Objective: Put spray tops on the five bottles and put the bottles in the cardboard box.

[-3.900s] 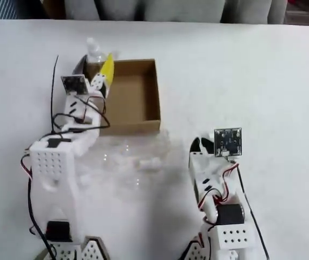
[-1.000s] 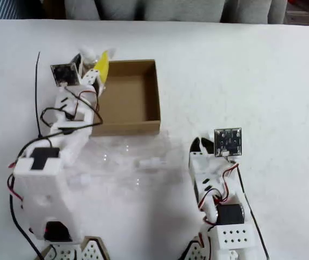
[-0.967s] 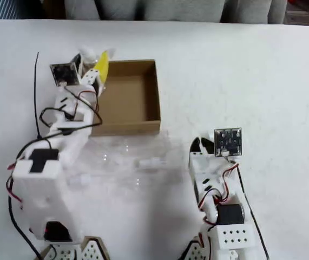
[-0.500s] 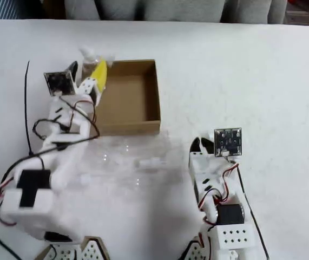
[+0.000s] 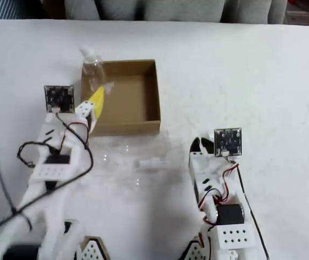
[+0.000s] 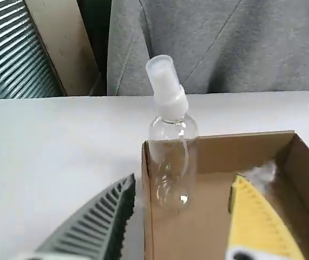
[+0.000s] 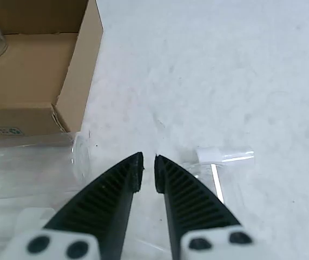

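"Left claw (image 6: 182, 187)?"
"Apart, just short of the capped spray bottle (image 5: 92, 70), which stands upright in a corner of the cardboard box (image 5: 153, 92)."
"Right claw (image 7: 148, 168)?"
"Together, empty, above the bench (image 5: 251, 65) beside a loose spray top (image 7: 219, 157)."

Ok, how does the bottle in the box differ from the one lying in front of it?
The boxed bottle stands upright in a corner of the cardboard box; the table bottle lies on its side. The boxed bottle wears a white spray top; the table bottle's mouth is open, uncapped. Both are clear.
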You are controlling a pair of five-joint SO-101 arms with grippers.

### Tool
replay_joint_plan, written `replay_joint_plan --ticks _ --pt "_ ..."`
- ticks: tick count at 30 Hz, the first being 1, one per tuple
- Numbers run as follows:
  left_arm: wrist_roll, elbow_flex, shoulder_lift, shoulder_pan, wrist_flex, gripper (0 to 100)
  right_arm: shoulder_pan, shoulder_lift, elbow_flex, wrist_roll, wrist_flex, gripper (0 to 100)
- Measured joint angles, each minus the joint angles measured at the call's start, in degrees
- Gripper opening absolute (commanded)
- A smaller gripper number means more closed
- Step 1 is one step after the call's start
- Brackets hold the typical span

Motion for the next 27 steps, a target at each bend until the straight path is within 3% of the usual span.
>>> replay_joint_plan --ticks 7,9,12,15,17,27 --pt "0.0 0.0 -23.03 0.0 28.31 25 0.0 0.0 0.0 0.0 0.0 1.5" --pt "0.0 -1.41 -28.48 0.0 37.1 19 0.0 0.0 0.0 0.0 0.0 1.5" --pt "0.0 -5.63 -34.99 0.0 49.93 1 0.0 0.0 0.0 0.0 0.0 1.5" --pt "0.0 -11.34 -38.42 0.0 60.4 6 0.0 0.0 0.0 0.0 0.0 1.5" --pt "0.0 -15.03 -39.38 0.0 66.2 2 0.0 0.0 0.0 0.0 0.0 1.5" --pt "-2.73 -28.75 -37.71 0.0 92.22 2 0.0 0.0 0.0 0.0 0.0 1.5"
